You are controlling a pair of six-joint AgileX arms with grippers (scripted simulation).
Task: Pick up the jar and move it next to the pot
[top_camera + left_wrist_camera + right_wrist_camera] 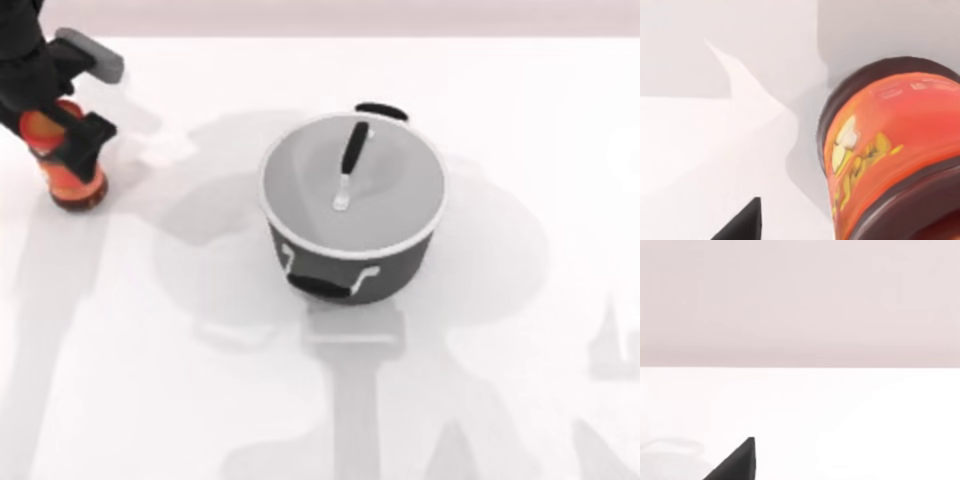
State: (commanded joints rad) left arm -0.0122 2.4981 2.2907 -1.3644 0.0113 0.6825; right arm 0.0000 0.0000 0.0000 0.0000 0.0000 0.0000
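Note:
The jar, with its orange-red label and dark base, stands at the far left of the table. My left gripper is down over its upper part, a black finger crossing in front of it. In the left wrist view the jar fills one side, and one dark fingertip stands apart from it with bare table between, so the gripper is open. The other finger is hidden. The dark grey pot, its lid and black handle on, sits at the table's middle, well to the right of the jar. Of my right gripper only one fingertip shows, over bare table.
The white table stretches around the pot, crossed by grey shadows of the arms. Its far edge meets a pale wall. The right arm is outside the top view.

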